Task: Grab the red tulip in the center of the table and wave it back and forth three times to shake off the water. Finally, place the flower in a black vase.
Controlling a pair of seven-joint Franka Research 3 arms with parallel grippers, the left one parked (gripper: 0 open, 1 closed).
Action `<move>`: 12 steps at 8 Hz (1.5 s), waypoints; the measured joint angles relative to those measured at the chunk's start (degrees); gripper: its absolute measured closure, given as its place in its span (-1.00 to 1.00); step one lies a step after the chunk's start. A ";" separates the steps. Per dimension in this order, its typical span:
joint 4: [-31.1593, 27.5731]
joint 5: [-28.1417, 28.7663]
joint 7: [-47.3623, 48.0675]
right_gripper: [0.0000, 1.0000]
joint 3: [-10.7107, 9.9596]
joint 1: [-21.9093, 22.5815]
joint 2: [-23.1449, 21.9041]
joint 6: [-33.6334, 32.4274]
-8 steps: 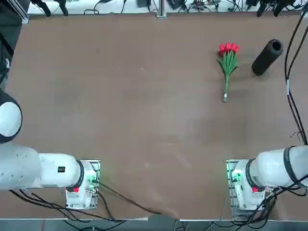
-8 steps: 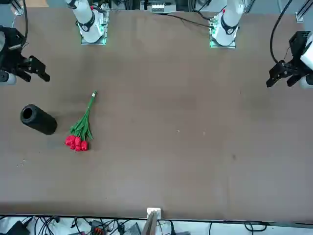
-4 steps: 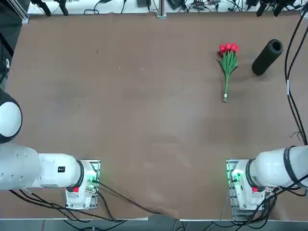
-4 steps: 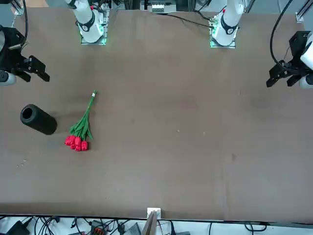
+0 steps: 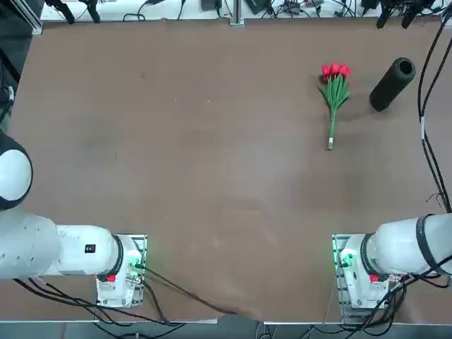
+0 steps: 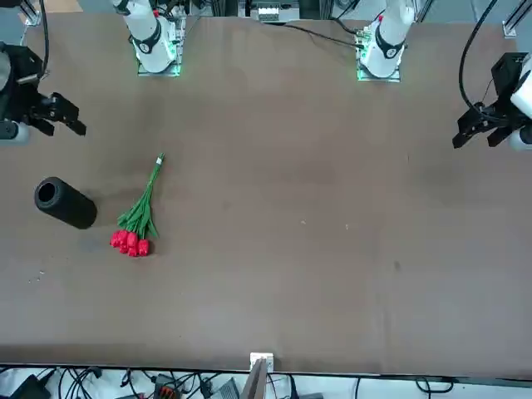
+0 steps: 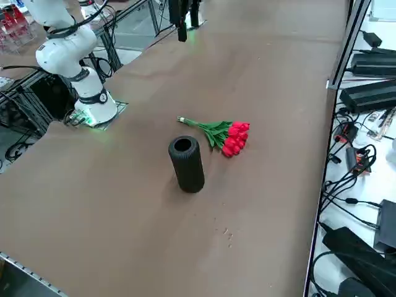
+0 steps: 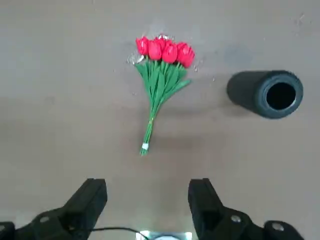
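Nothing done yet: my end effector (image 8: 147, 200) is spread and empty (tulip (image 8: 160, 75) and vase (image 8: 265, 93) both lie untouched on the surface (image 8: 60, 100)).

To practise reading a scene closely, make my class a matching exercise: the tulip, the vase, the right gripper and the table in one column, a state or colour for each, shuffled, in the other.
1. red tulip
2. black vase
3. right gripper
4. table

A. open, holding nothing
B. standing upright, empty
C. plain brown surface
D. lying flat, stems towards the robot

Pairs: 1-D, 2-B, 3-A, 4-C
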 joint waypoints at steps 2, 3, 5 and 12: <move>-0.01 0.00 0.49 -1.00 0.08 0.32 0.84 -4.87; -0.15 0.00 1.61 -1.00 0.08 0.39 1.50 -8.88; -2.15 0.00 3.01 -1.00 0.08 0.41 5.00 -12.88; -5.24 1.93 10.56 -1.00 0.10 2.99 32.32 10.05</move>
